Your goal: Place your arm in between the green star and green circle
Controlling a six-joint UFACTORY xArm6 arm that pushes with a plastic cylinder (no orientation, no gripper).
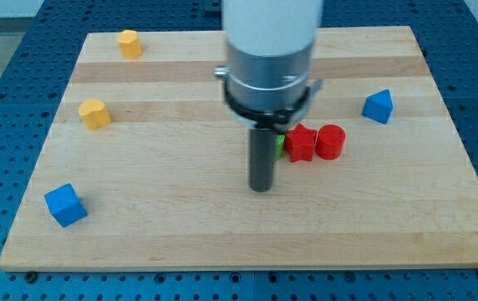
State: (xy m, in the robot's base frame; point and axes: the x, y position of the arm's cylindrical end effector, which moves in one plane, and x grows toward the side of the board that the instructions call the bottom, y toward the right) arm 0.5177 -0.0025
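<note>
Jaws: my arm carries none, only a straight dark rod, so nothing opens, closes or holds
My tip (261, 187): resting on the wooden board (222, 234) a little to the view's right of centre, lower than the red pair and just to their left
Green block (280, 143): only a thin bright green sliver shows at the rod's right edge, pressed up against the red star; I cannot tell its shape, nor whether it is the star or the circle
Second green block: I see no other green piece; the rod and the grey cylinder of my arm (268, 75) cover the board behind them
Red star (301, 142): a knobbly red block immediately right of the green sliver, touching the red cylinder
Red cylinder (331, 141): round-topped, on the view's right of the red star
Blue block, right (378, 106): wedge-like, well apart from the red pair toward the view's right edge
Blue cube (64, 205): near the board's lower left corner, tilted to the edges
Yellow block, upper (129, 43): near the view's top left, shape unclear
Yellow block, lower (94, 113): on the left side, below the upper one
Surroundings: blue perforated table (5, 50) around the board
Writing: no brand, label or lettering that I can read anywhere
</note>
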